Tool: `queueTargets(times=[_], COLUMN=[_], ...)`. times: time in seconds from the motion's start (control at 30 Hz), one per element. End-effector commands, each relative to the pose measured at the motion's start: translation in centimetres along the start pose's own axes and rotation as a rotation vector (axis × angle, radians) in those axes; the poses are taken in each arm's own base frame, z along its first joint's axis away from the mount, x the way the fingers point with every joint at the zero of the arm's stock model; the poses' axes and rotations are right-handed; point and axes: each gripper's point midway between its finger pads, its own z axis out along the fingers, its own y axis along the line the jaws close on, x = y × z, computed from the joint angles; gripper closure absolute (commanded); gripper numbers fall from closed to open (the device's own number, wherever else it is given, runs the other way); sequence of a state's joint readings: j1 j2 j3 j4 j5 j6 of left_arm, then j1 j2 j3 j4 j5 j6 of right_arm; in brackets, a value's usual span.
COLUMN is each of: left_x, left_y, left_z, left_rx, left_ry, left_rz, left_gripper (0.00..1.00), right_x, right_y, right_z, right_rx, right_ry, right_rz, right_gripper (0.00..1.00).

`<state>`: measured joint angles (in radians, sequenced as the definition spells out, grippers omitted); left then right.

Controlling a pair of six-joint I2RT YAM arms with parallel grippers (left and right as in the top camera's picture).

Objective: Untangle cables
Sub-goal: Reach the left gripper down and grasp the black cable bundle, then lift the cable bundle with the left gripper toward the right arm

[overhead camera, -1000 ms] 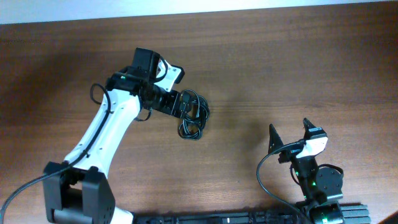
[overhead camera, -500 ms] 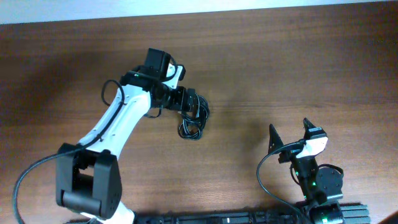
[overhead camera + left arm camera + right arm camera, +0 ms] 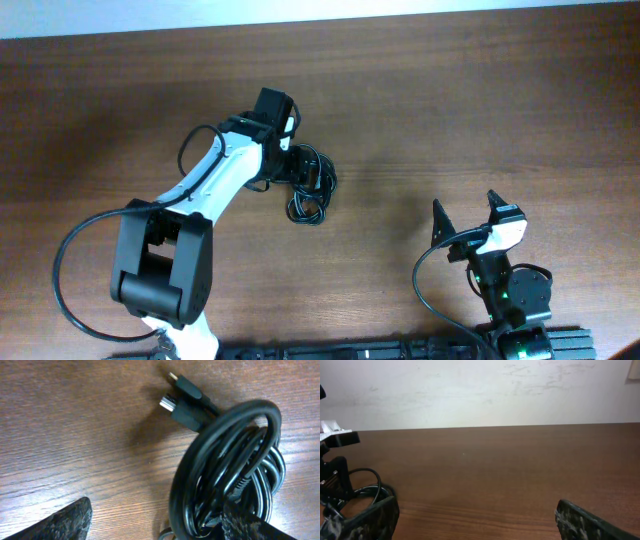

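Nearest the robot's base, well to the right of the cables [image 3: 312, 186], the right gripper [image 3: 464, 201] is hovering with its jaws spread wide, holding nothing. The cables are lying coiled in a glossy black bundle on the brown tabletop [image 3: 520, 100], with two plug ends [image 3: 181, 399] (metal tips showing) poking out of the coil. At the bundle's far left edge, the left gripper [image 3: 155, 512] is reaching over it, jaws wide apart, one finger [image 3: 250, 527] right against the loops, nothing clamped.
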<state>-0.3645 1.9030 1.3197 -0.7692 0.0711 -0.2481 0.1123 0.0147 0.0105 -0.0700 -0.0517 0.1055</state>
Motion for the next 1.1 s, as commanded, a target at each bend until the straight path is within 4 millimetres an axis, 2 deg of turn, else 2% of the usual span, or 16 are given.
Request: queueTargets(times=[0.0,0.13,0.37,0.67,0.8,0.83,0.9,0.93,1.07], left_x=[-0.8,-0.6,0.3,0.8,0.8,0.8,0.8,0.8,0.8], left_y=[0.0,-0.4,-2.1,-1.1,-1.1,-1.1,-1.2,-1.3,-1.5], left_z=[0.0,0.2,0.6,2.6,2.7,2.7,2.7,2.7,2.7], left_rx=[-0.01,-0.009,-0.005,-0.094,-0.094,-0.093,-0.093,-0.083,-0.07], left_ry=[-0.022,-0.017,-0.004,0.021,0.024,0.022,0.021,0.025,0.024], left_rz=[-0.011,-0.001,0.047,0.065,0.065,0.065,0.065,0.065,0.064], left_gripper=[0.16,0.11,0.12,0.16,0.47,0.58,0.92,1.0,1.0], right_x=[0.2,0.2,0.2,0.2,0.2,0.2,0.2,0.2,0.2], right_y=[0.0,0.0,0.0,0.0,0.0,0.0,0.0,0.0,0.0], right_z=[0.0,0.0,0.0,0.0,0.0,0.0,0.0,0.0,0.0], right_rx=[0.004,0.004,0.004,0.004,0.004,0.004,0.004,0.004,0.004], right_ry=[0.003,0.003,0.003,0.003,0.003,0.003,0.003,0.003,0.003], right_rz=[0.004,0.004,0.004,0.004,0.004,0.004,0.004,0.004,0.004], right_gripper=[0.02,0.01,0.02,0.02,0.02,0.02,0.02,0.02,0.02])
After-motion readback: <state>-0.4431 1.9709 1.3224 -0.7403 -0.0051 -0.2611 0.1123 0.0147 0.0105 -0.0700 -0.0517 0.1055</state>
